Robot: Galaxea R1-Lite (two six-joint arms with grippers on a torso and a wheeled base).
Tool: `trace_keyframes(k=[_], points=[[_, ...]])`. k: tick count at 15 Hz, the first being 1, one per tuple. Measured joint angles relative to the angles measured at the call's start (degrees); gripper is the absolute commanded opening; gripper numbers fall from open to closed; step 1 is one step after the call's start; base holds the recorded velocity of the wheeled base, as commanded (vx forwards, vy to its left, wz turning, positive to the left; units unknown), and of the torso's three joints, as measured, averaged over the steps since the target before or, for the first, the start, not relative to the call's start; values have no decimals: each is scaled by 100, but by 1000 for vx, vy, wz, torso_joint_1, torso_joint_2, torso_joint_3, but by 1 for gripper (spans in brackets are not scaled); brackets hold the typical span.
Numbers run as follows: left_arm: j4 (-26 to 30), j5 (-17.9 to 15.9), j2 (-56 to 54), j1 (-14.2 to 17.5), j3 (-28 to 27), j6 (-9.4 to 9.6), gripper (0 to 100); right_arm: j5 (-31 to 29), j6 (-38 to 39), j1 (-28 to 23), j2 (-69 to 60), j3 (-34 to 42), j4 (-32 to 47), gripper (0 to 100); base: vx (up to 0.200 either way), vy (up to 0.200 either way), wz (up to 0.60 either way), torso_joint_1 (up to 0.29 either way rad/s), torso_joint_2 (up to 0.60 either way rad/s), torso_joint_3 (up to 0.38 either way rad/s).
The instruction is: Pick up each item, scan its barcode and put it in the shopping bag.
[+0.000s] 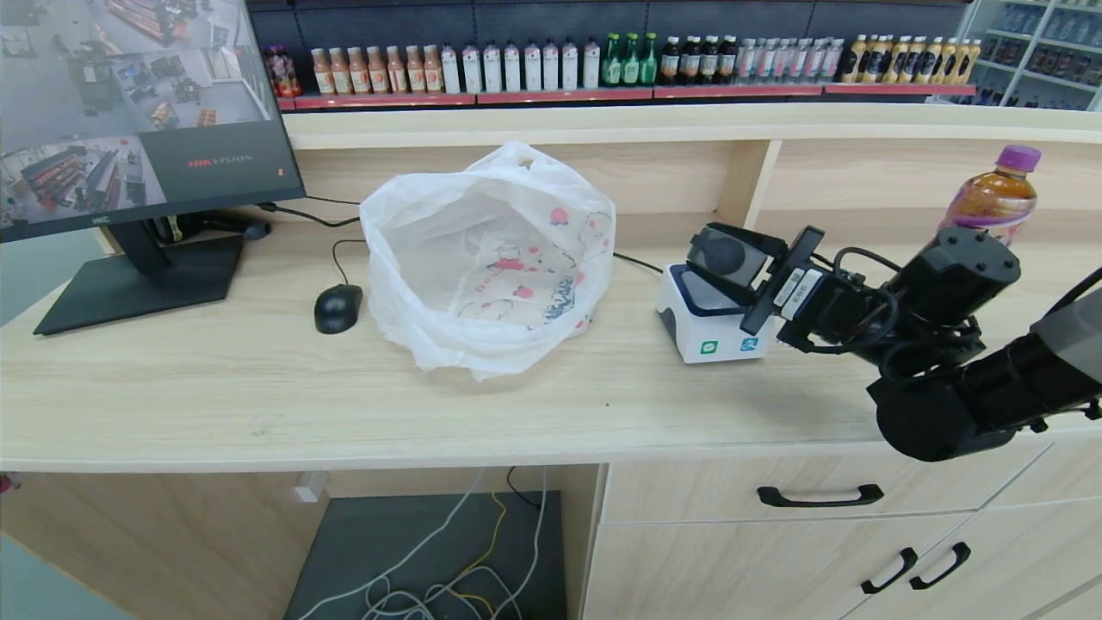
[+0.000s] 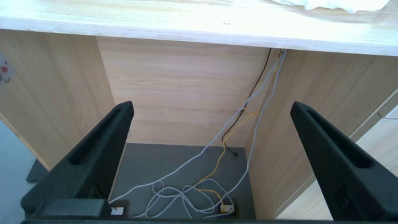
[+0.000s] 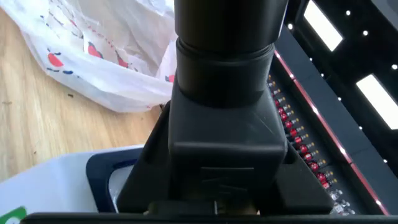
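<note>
Shelves (image 1: pixel 603 65) of bottled drinks run along the back wall, and a pale wooden bench (image 1: pixel 215 387) crosses in front of them.

The left gripper (image 2: pixel 211 109) hangs below the bench's edge. It is released and empty, and faces the recess where loose cables (image 2: pixel 205 186) lie.

On the bench, from the left:
- A monitor (image 1: pixel 129 112) stands at the far left, with a black mouse (image 1: pixel 337 308) beside its base.
- The white shopping bag (image 1: pixel 482 258) slumps just beyond the mouse, its mouth open upward. Whether anything lies inside I cannot tell.
- The scanner (image 1: pixel 706 319) sits just beside the bag, a white and blue box.
- The right gripper (image 1: pixel 779 288) holds a dark item over the scanner.
- A brown bottle (image 1: pixel 990 198) with a purple cap stands farther right, behind that arm and well apart from the bag.

In the right wrist view a dark shape sits right up against the lens. It is the held item, and this gripper is clenched on it.

I judge the scanning step to be in hand, since the right gripper is at the scanner. The next move is to turn the barcode squarely to the scanner's window. The item then goes left and is let go directly over the bag's mouth, because the soft walls will fold under a push from the side. The bottle looks not yet scanned.
</note>
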Motion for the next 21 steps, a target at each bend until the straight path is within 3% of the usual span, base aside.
trace_keyframes(k=[21], points=[[0,-2,0,-5,0,0,100,107,85,-79,-205,639,-202,0,0,0,0,0,0,0]])
